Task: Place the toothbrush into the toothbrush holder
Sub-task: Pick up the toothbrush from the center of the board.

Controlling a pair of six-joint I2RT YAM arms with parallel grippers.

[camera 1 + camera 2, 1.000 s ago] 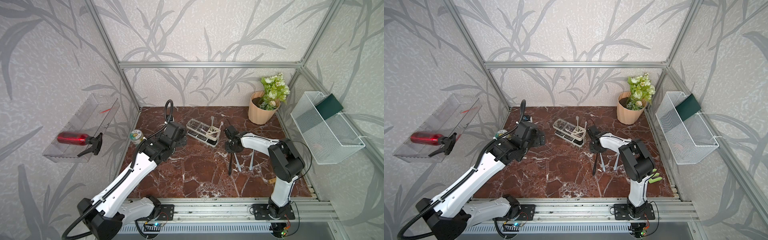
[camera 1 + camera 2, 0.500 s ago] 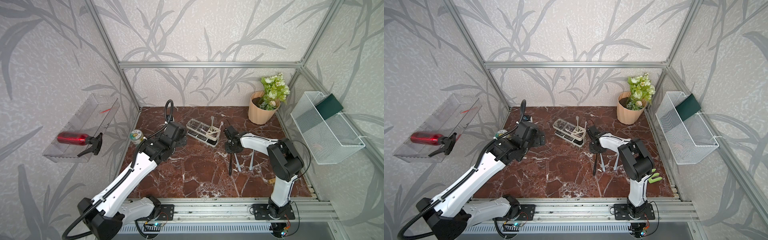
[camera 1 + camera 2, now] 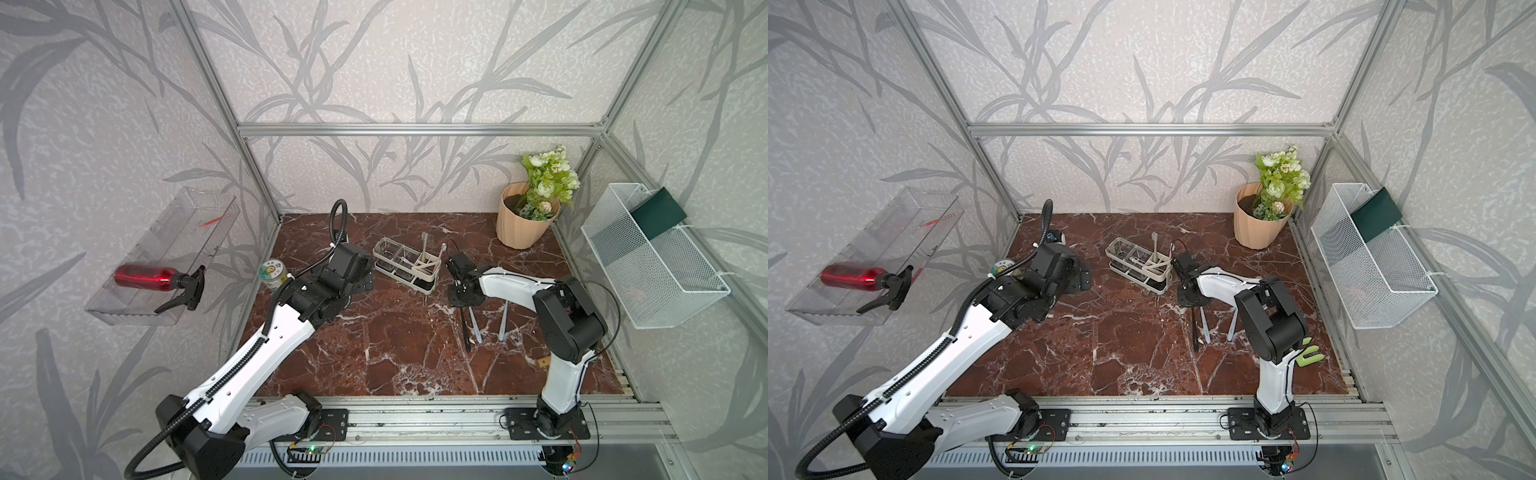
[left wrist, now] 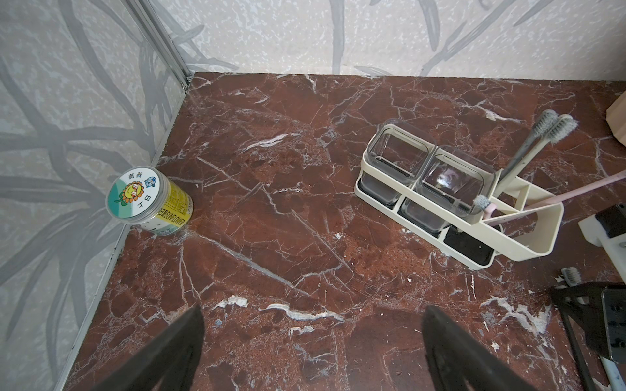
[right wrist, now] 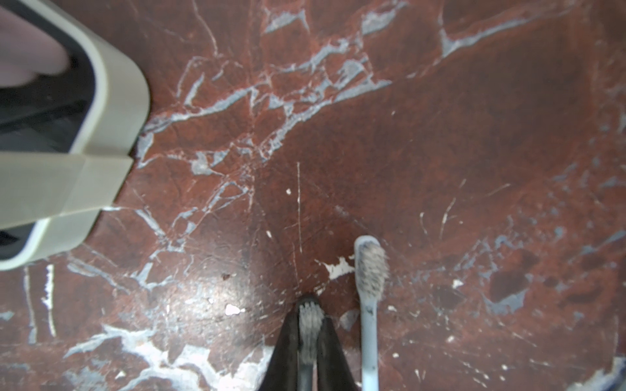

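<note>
Marble surface (image 3: 374, 357) bearing the toothbrush holder (image 4: 528, 237) at the back, slotted end turned toward the right arm (image 3: 511, 286), probably for a short carry. Left fingers (image 4: 169, 355) spread wide, empty, parked aside. Right fingers (image 5: 286, 355) clenched around the head of the black toothbrush (image 5: 309, 321); lying flat, bristles up, head toward the holder, handle running toward the front rail (image 3: 457, 415).

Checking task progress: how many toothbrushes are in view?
6. In the cream-white frame toothbrush holder: grey toothbrush, cream toothbrush, pink toothbrush. On the red marble tabletop: black toothbrush gripped by the right gripper, two pale-blue toothbrushes. More may hide behind arms.
</note>
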